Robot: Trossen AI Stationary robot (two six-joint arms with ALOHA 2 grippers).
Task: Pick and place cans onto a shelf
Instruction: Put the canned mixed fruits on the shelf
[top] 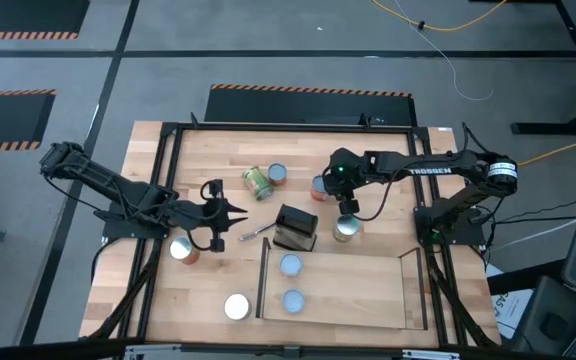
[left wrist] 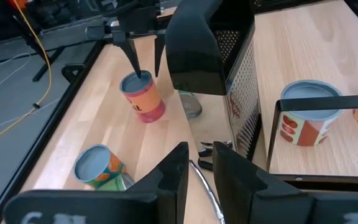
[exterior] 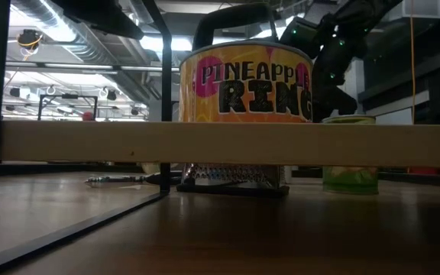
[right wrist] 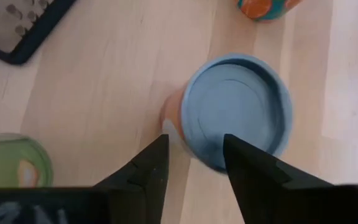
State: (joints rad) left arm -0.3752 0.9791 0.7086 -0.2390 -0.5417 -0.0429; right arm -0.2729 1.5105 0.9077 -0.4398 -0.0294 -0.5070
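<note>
My right gripper (top: 345,200) points down, open a little, just over a red-orange can with a pale-blue top (right wrist: 238,109), which stands upright on the table left of the gripper in the high view (top: 320,187). In the left wrist view its fingertips (left wrist: 146,70) reach the can's top (left wrist: 135,83). My left gripper (top: 232,212) is open and empty, level, pointing toward the table's right. Two cans (top: 290,265) (top: 293,300) stand on the shelf (top: 368,290). The near one reads "Pineapple Rings" in the low view (exterior: 243,84). My right gripper comes from above, one finger (right wrist: 151,165) beside the can's rim (right wrist: 185,134) and the other over its top. I cannot tell whether the fingertips touch the can. The can stands upright on the table.
A black box grater (top: 295,227) and a utensil (top: 253,233) lie between the arms. A green can (top: 257,182) lies on its side beside a standing can (top: 278,174). Other cans stand near the grater (top: 346,228) and at the near left (top: 180,250) (top: 236,306).
</note>
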